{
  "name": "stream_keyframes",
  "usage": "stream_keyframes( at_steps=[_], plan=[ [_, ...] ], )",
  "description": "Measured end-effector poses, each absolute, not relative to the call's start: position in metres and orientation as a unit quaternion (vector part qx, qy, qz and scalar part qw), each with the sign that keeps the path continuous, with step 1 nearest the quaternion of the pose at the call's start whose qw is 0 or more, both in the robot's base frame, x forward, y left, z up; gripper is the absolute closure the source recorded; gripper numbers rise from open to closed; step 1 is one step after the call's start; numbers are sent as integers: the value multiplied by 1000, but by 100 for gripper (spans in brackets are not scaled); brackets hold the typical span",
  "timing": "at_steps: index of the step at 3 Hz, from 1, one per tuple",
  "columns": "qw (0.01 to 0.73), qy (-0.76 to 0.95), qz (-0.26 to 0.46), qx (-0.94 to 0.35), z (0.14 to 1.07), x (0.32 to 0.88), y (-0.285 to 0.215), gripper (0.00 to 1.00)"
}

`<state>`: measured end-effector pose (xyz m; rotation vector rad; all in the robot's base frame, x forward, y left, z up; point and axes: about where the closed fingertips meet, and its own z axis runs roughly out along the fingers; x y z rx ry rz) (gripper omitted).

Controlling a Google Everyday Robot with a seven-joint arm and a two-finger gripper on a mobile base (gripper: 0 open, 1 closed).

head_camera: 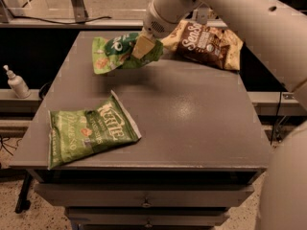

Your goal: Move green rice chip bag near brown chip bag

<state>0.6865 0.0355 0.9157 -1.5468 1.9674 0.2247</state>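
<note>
Presently, upper centre: gripper (143, 47) pinches one crumpled green bag (114, 54), white lettering and chip pictures showing, beside one brown bag (207, 45). One Kettle bag (88, 131) lies lower left.

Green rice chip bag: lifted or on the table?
Lifted: gripper near the table's far edge holds green rice chip bag above its shadow.
</note>
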Motion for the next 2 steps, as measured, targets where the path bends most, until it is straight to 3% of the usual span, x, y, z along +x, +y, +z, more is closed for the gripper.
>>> stream_keyframes(
  at_steps=[2],
  plan=[
    [302, 826, 32, -476, 922, 633, -92, 100]
  ],
)
